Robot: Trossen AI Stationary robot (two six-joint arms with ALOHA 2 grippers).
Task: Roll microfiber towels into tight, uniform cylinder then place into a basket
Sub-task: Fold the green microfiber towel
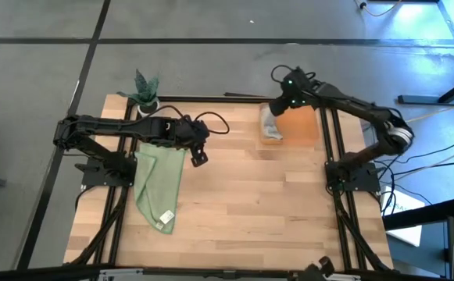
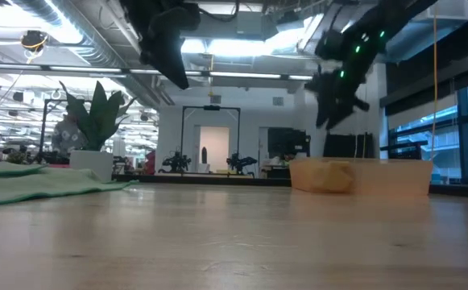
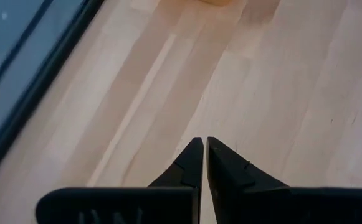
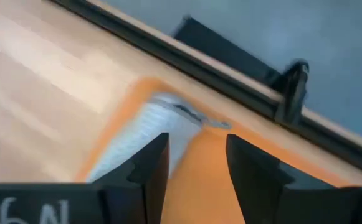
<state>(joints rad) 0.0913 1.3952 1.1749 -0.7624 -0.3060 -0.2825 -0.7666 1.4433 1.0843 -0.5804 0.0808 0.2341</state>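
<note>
The light grey towel (image 1: 269, 125) lies rolled up in the left end of the orange basket (image 1: 303, 125) at the table's far right; it also shows in the right wrist view (image 4: 144, 127). My right gripper (image 4: 196, 146) hangs open above that end of the basket (image 4: 212, 171), holding nothing. The light green towel (image 1: 161, 186) lies spread flat on the table's left side, its white tag at the near end. My left gripper (image 1: 198, 156) hovers shut and empty above the bare table, just right of the green towel; its fingers (image 3: 193, 155) meet at their tips.
A small potted plant (image 1: 145, 95) stands at the far left corner. The black frame rails (image 1: 332, 156) run along both sides of the table. Bare wood (image 1: 258, 211) takes up the middle and near part of the table.
</note>
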